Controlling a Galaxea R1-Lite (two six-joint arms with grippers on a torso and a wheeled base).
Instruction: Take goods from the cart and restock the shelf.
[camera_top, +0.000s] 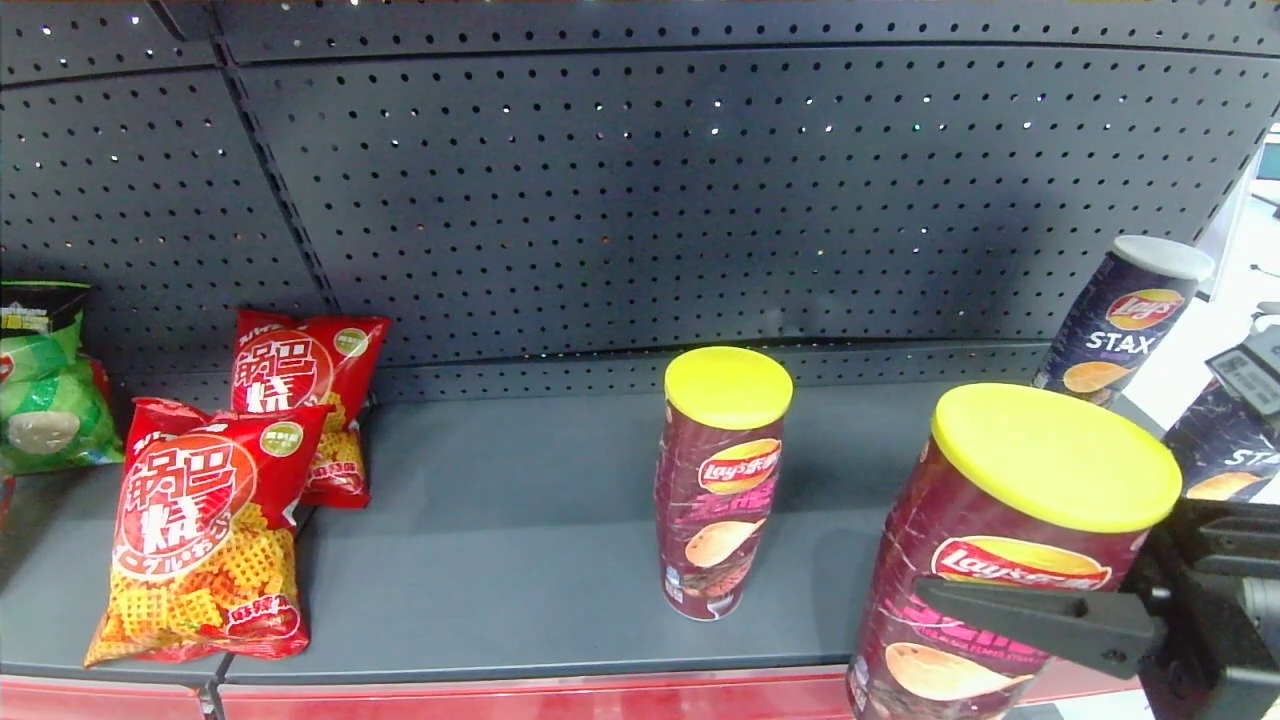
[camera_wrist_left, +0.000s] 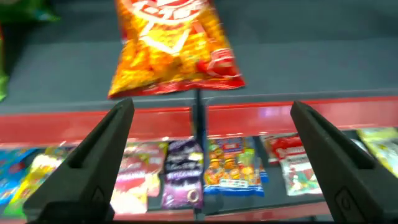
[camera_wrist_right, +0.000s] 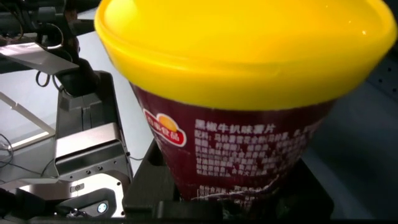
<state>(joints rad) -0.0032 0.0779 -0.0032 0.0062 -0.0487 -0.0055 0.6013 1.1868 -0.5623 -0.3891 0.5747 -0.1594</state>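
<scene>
The right gripper (camera_top: 1010, 605) is clamped on the yellow-lidded chip can (camera_top: 1050, 460), held upright between its fingers, with the shelf lip (camera_top: 600, 695) just ahead of it; advanced at this height, the can's base would pass over that lip.

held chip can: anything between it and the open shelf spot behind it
Nothing visible. The chip can in the right end effector is at the front edge of the shelf; the bare stretch just behind it, between the standing can and the purple can, has nothing on it.
</scene>
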